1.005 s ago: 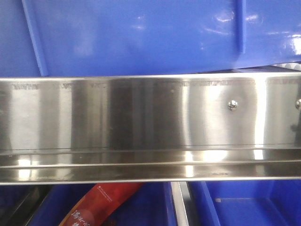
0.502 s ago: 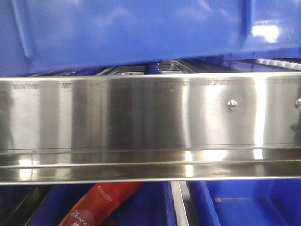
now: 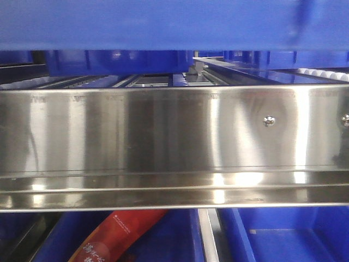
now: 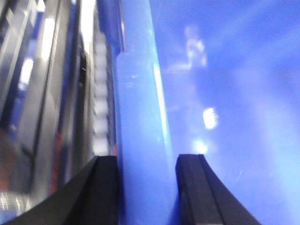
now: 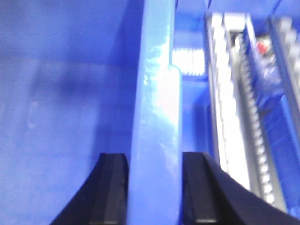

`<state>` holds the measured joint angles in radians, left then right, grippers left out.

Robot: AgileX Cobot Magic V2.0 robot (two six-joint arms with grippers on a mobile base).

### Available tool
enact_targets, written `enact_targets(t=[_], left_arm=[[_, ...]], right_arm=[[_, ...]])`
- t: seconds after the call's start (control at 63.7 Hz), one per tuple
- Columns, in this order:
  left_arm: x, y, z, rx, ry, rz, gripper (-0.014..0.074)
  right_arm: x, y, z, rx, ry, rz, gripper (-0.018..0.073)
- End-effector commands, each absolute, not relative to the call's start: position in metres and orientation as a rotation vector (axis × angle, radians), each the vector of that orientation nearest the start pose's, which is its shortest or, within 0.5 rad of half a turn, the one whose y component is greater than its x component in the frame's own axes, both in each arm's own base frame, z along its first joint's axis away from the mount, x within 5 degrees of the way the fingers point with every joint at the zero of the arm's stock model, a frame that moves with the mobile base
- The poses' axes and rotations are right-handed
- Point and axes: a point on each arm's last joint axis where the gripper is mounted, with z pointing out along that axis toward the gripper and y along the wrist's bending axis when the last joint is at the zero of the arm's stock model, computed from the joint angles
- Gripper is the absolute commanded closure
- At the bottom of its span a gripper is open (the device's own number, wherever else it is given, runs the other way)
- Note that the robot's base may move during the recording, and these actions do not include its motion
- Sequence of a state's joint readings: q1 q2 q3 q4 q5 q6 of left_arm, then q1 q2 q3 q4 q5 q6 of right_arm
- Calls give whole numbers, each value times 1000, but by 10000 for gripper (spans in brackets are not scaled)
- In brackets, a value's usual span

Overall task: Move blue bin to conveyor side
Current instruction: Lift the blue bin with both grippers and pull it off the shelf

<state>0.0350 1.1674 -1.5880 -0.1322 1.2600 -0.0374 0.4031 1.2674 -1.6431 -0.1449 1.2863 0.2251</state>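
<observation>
- Risen since half a second ago: blue bin (image 3: 163, 24), now just a blurred band along the top of the front view.
- Hangs above the steel rail (image 3: 163, 136), not touching it.
- Leaves a gap beneath, showing white rollers (image 3: 322, 72) at the right and more blue plastic behind.
- Same as before under the rail: red packet (image 3: 117, 234) lying in a lower bin (image 3: 283, 234).
- Left jaws clamped on the bin's rim (image 4: 140, 117), one black finger on each side, the pale rim filling the space between.
- Right jaws gripping the rim at the other end the same way, the bin's inner wall to their left and bright roller tracks to their right.
- Both wrist views smeared, so no finer detail.
</observation>
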Motion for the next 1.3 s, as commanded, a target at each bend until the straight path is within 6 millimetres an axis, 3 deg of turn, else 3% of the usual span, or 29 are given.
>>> enact_targets(t=[0.0, 0.314, 1.288], left_arm=[[182, -8, 488, -51, 2223, -207, 607], [148, -12, 467, -50, 2247, -246, 607], [149, -15, 466, -54, 2208, -291, 607]], right_arm=[[198, 68, 485, -188, 2216, 118, 640], [167, 55, 478, -174, 2189, 135, 640], [166, 57, 471, -180, 2217, 155, 640]])
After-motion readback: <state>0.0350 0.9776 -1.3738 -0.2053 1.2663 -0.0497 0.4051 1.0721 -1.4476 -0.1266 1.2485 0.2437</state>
